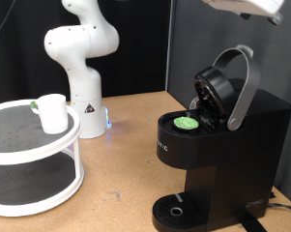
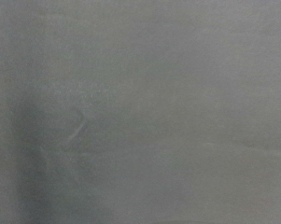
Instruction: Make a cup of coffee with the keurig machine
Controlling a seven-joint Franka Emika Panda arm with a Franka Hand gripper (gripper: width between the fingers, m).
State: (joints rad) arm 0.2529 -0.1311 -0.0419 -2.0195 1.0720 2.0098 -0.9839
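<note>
The keurig machine stands at the exterior view's right, matte black, with its lid hinged up and the grey handle raised. A pod with a green top sits in the open chamber. The round drip tray at the base holds nothing. The white cup stands on the top shelf of a white two-tier stand at the exterior view's left. A white part of the arm shows at the top right edge; the gripper itself is out of view. The wrist view shows only a blurred grey surface.
The white two-tier round stand fills the lower left. The robot's white base stands at the back on the wooden table. A black curtain hangs behind.
</note>
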